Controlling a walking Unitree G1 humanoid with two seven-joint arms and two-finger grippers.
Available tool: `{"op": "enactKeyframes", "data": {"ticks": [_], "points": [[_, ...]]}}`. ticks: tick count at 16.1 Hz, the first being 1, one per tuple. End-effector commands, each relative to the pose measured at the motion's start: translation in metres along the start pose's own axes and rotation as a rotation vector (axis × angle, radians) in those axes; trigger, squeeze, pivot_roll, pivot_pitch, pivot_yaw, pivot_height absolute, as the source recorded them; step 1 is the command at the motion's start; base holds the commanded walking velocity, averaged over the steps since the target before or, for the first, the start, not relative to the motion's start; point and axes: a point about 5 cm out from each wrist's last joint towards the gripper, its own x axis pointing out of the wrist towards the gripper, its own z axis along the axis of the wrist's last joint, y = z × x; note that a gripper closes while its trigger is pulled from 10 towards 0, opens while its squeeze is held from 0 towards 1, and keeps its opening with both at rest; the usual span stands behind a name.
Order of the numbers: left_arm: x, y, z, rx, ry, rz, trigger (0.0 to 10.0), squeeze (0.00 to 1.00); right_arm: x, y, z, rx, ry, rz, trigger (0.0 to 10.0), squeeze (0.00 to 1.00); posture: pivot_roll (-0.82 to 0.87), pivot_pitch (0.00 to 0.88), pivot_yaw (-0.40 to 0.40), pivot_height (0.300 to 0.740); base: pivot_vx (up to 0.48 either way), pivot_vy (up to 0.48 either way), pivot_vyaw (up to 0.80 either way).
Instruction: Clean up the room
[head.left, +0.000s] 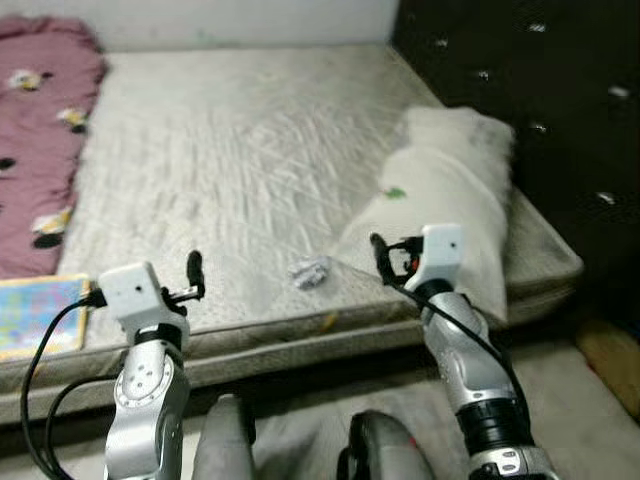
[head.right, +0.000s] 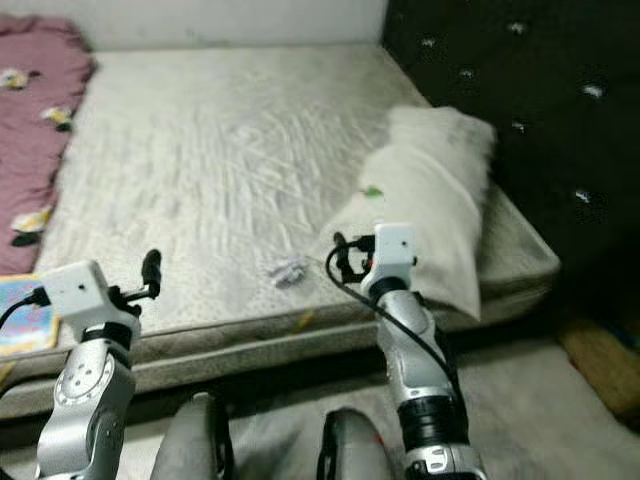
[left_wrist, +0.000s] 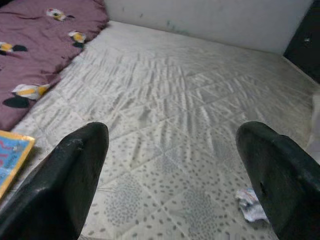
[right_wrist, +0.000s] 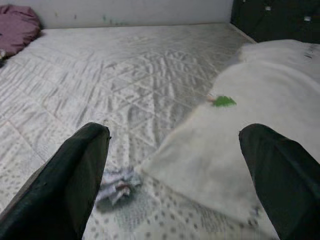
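A crumpled paper scrap (head.left: 309, 272) lay on the quilted mattress (head.left: 230, 150) near its front edge, beside a soft white pillow (head.left: 450, 190). Left gripper (left_wrist: 172, 165) and right gripper (right_wrist: 175, 165) hovered, fingers spread open.

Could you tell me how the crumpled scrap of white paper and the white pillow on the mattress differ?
The crumpled scrap of white paper is tiny and wadded; the white pillow is far larger, long and smooth. The paper lies near the mattress's front edge, between the open left gripper and open right gripper; the pillow lies along the side nearest the dark headboard. The pillow carries a small green mark; the paper does not. Both are whitish and rest on the mattress.
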Motion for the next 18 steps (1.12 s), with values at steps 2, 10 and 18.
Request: {"op": "enactKeyframes", "data": {"ticks": [2,10,18], "points": [[0.002,0.001,0.001,0.002,-0.002,0.014,10.0,0.00,0.001,-0.002,0.001,-0.006,0.003,0.008,10.0,0.00,-0.03,0.073,-0.037,0.623,0.000,0.000,0.00],[0.001,0.005,0.016,0.009,-0.046,0.014,10.0,0.00,0.009,0.011,0.010,-0.101,-0.005,0.106,10.0,0.00,-0.03,0.127,-0.045,0.623,0.000,0.000,0.00],[-0.004,0.004,0.008,0.003,-0.013,0.008,10.0,0.00,0.003,0.022,0.004,-0.252,-0.001,0.228,10.0,0.00,-0.03,0.134,-0.048,0.623,0.000,0.000,0.00]]}}
